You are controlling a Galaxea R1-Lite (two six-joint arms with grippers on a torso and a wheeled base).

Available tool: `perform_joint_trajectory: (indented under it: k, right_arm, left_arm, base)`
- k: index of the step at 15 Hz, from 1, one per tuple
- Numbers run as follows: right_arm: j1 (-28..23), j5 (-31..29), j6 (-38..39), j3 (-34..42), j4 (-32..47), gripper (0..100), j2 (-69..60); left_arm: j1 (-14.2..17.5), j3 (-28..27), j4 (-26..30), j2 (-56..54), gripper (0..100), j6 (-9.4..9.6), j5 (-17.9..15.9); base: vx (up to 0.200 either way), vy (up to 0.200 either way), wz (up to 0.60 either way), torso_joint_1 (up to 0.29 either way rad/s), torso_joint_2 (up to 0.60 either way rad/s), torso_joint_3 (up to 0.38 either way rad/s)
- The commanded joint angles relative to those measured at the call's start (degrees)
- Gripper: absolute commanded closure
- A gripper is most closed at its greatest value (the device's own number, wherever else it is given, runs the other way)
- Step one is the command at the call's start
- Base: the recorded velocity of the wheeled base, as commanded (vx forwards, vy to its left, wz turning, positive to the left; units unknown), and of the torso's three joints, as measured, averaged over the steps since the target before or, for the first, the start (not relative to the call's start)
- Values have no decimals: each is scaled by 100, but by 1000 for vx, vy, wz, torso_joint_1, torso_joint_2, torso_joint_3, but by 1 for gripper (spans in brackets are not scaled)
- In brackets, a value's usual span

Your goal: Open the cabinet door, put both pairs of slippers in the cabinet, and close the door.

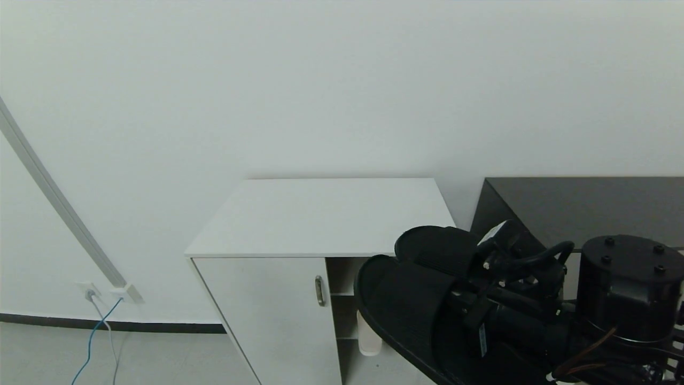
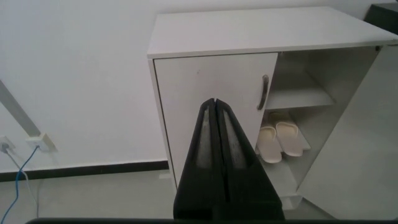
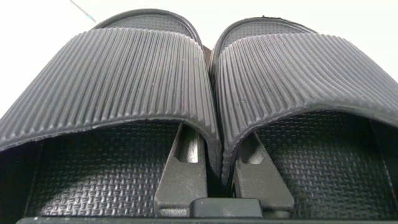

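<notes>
There was one white rectangular wooden cabinet point(image 1: 320, 214) against the white wall, with two doors. The left door point(image 1: 267, 310) was shut and carried one small metal handle point(image 1: 319, 290) at its inner edge. The right door point(image 2: 364, 140) stood swung wide outward, so the right half of the cabinet was open to the front. Inside this half I could count two shelves.

There were two pairs of slippers, so four slippers in all. One pair of cream-white smooth slippers point(image 2: 283, 140) lay side by side on the lower shelf, touching each other, with free shelf room on their left side. The other pair, black rubber slippers with ribbed straps and a dotted footbed point(image 1: 422, 299), was held in the air before the open half, outside of the cabinet.

The right gripper point(image 3: 216, 134) was gripping the black pair. One finger was pushed under each strap, and the two inner walls of the slippers were pressed together between them. The left gripper point(image 2: 214, 109) held nothing, its two fingers closed tip to tip. It faced the shut door and was well apart from it.

On the right of the cabinet stood one dark grey bench point(image 1: 588, 208), near to it with a narrow gap between. On the left the grey floor point(image 1: 160, 358) was free up to the wall, where two white sockets point(image 1: 88, 290) held one blue cable point(image 1: 93, 334) and one grey cable.
</notes>
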Motion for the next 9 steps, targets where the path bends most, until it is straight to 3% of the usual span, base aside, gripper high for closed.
perform_joint_trajectory:
  k: [1, 9]
  right_arm:
    - [3, -1, -1, 0, -3, 100, 32]
    - [47, -1, -10, 36, -3, 100, 76]
  left_arm:
    - [4, 1, -1, -1, 100, -3, 0]
    - [4, 1, -1, -1, 100, -3, 0]
  base:
    - [0, 0, 0, -168, 378, 212]
    - [0, 0, 0, -191, 457, 256]
